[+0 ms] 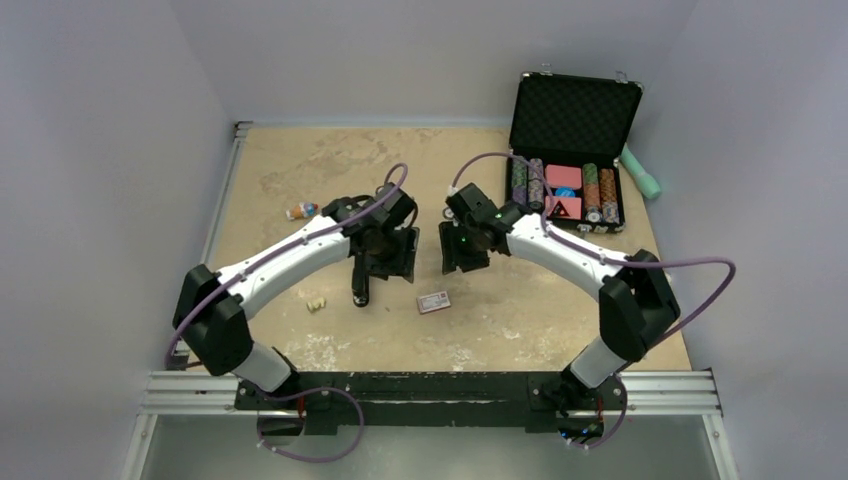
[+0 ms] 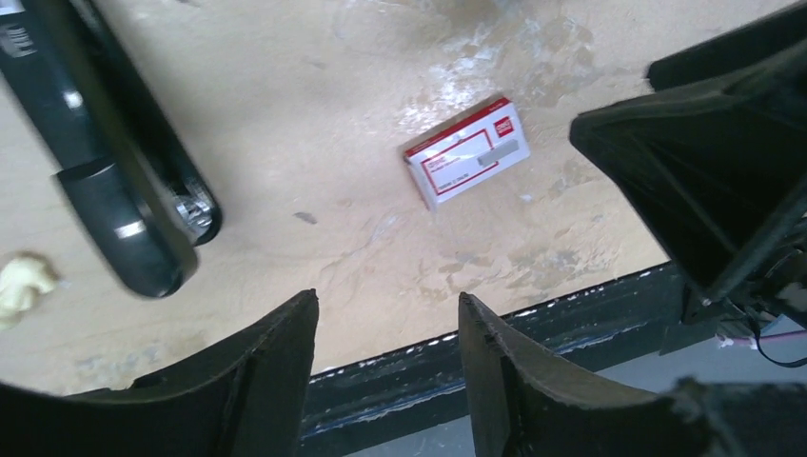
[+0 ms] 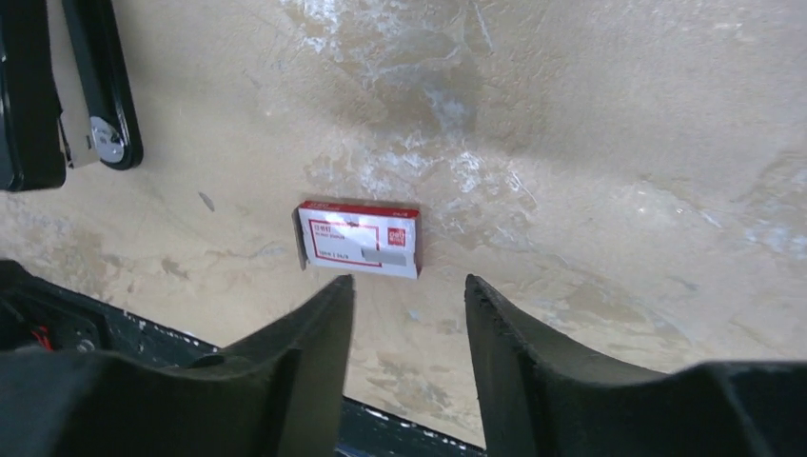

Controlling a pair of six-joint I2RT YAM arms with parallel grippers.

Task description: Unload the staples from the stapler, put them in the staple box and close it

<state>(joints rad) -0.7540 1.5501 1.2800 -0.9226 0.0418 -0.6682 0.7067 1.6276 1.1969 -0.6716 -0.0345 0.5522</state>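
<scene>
A black stapler (image 1: pixel 362 287) lies on the tan table, lengthwise toward the near edge. In the left wrist view the stapler (image 2: pixel 114 181) seems hinged open, with a metal end showing; it also shows in the right wrist view (image 3: pixel 90 95). A red and white staple box (image 1: pixel 433 302) lies to its right and shows in both wrist views (image 2: pixel 466 152) (image 3: pixel 360 238). My left gripper (image 1: pixel 386 270) (image 2: pixel 385 303) hovers open and empty just right of the stapler. My right gripper (image 1: pixel 461 264) (image 3: pixel 409 283) hovers open and empty above the box.
An open black case (image 1: pixel 570 150) of poker chips stands at the back right, with a teal object (image 1: pixel 641 172) beside it. A small bottle (image 1: pixel 300 211) lies left of the left gripper. A yellowish scrap (image 1: pixel 316 304) (image 2: pixel 24 283) lies left of the stapler.
</scene>
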